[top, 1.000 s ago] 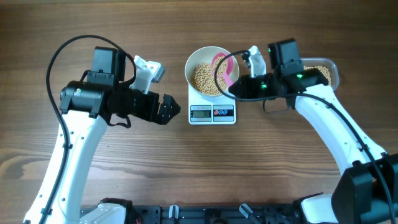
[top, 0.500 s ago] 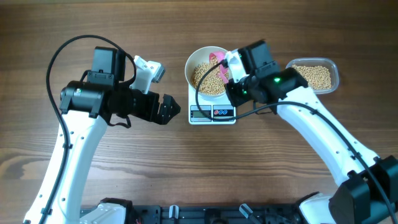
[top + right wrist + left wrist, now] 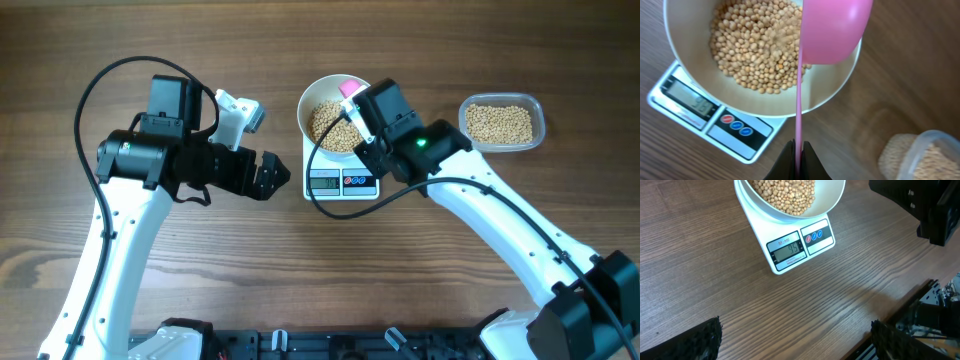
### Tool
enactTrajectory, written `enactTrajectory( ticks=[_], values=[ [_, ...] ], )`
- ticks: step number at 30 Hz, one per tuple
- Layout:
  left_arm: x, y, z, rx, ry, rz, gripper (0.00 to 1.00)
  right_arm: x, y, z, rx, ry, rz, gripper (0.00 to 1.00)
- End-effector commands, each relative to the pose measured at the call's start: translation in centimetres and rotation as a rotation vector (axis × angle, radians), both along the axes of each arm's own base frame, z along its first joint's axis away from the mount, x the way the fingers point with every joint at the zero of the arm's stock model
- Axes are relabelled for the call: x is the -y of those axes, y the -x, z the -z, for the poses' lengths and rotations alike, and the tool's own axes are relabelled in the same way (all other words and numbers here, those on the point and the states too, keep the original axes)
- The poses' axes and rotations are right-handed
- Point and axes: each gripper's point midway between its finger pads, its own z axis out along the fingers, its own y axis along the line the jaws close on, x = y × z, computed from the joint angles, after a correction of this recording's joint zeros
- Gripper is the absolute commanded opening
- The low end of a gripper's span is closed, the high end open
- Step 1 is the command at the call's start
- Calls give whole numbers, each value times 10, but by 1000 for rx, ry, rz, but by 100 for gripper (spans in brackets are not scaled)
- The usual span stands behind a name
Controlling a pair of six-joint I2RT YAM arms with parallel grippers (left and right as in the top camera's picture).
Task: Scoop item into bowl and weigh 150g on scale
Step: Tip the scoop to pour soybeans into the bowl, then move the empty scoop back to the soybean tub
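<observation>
Right hand (image 3: 797, 159) clamped on pink scoop (image 3: 835, 30) | left hand (image 3: 268, 177) spread, empty | brown wood-grain table (image 3: 320, 262)

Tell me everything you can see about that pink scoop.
The pink scoop looks like smooth plastic: a rounded cup on a thin handle. The right gripper is shut on the handle's end. The scoop is rolled onto its side, so the handle shows edge-on and only the cup's outer face is seen. The cup hangs over the rim of the white bowl, above the beans. Whether it touches the bowl is unclear.
</observation>
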Motion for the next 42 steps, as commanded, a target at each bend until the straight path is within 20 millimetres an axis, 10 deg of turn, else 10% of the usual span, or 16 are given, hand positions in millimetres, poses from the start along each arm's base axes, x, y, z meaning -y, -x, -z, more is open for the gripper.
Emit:
enactTrajectory(
  ticks=[1, 11, 23, 30, 42],
  values=[
    [4, 2, -8, 29, 16, 28, 100, 5, -8, -24, 96, 73, -19, 4],
    [4, 2, -8, 29, 16, 28, 100, -5, -8, -29, 80, -47, 53, 4],
    [4, 2, -8, 29, 16, 28, 100, 1, -8, -76, -87, -590, 153, 4],
    [4, 2, -8, 29, 16, 28, 100, 79, -8, -85, -141, -705, 329, 4],
    [4, 2, -8, 29, 16, 28, 100, 196, 26, -42, -178, -273, 626, 4]
  ],
)
